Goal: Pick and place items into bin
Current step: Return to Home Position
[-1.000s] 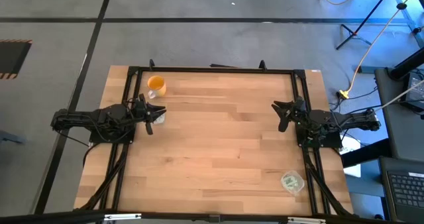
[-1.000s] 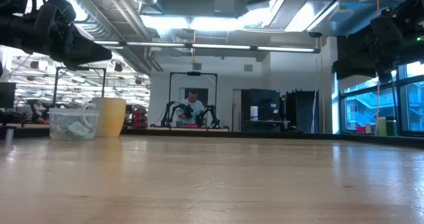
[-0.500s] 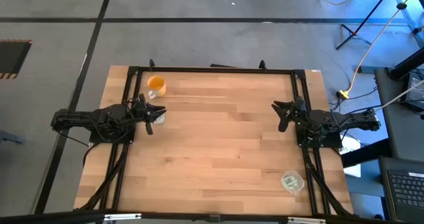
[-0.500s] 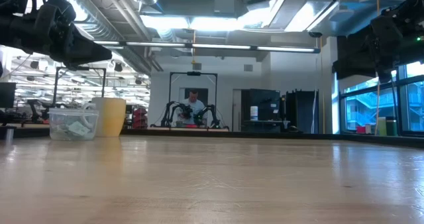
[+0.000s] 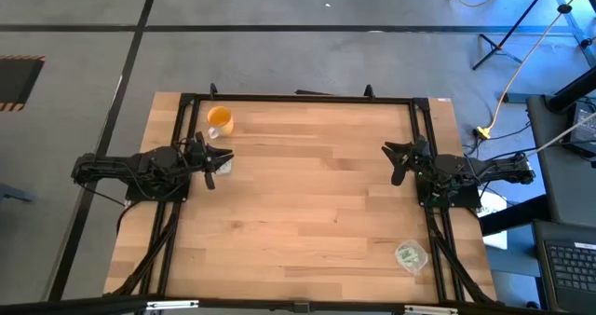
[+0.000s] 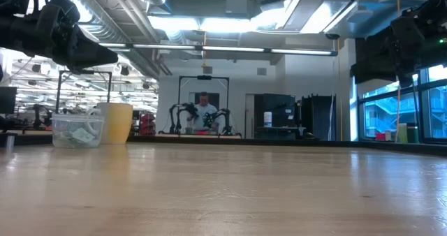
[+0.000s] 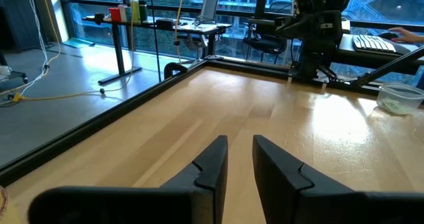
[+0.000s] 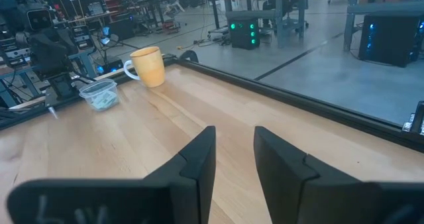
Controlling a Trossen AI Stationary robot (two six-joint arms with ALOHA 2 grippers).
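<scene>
Pale wooden table (image 5: 307, 203); left gripper (image 5: 222, 169) and right gripper (image 5: 391, 164) hang over opposite sides, fingers parted, empty. Green packets (image 6: 82, 135) lie in a clear bin (image 6: 77, 117) beside the orange cup (image 6: 116, 122). Beyond, a person (image 6: 204, 109) at another rig

table (image 5: 307, 194): pale wood planks, smooth, soft sheen | frame (image 5: 298, 98): black metal, matt | cup (image 5: 220, 120), 11 o'clock: orange, glossy | 5 o'clock bin (image 5: 411, 255), 10 o'clock bin (image 6: 77, 131): clear plastic, glossy | left gripper (image 7: 240, 141), right gripper (image 8: 234, 131): dark, matt, plastic-looking, smooth
</scene>
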